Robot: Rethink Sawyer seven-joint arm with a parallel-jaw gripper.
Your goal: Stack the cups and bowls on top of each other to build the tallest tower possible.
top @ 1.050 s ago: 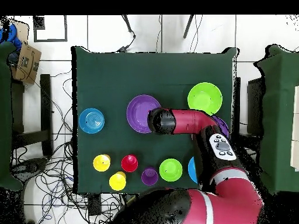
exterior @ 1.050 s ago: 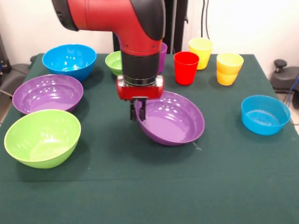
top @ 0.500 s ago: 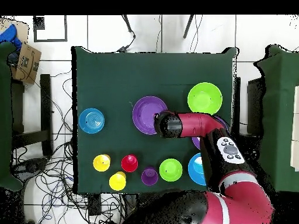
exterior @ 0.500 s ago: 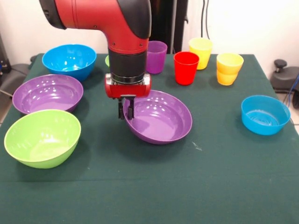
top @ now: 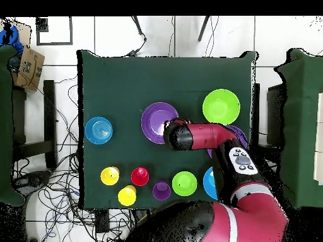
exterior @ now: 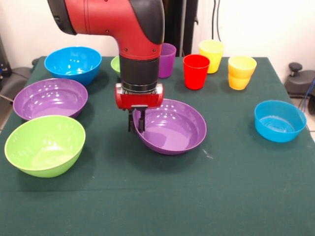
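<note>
A table under dark green cloth (exterior: 236, 196) stands on a white tiled floor (top: 113, 34) strewn with black cables (top: 60, 116). A white wall (exterior: 256, 22) rises behind. A cardboard box (top: 28, 68) sits beyond one table edge.

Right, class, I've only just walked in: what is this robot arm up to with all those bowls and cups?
The gripper is shut on the rim of a large purple bowl in the middle of the green table, and the bowl sits tilted. Nothing is stacked on it yet. The other purple bowl, the lime green bowl and both blue bowls sit apart. The red cup, purple cup and yellow cups stand along the far edge.
</note>
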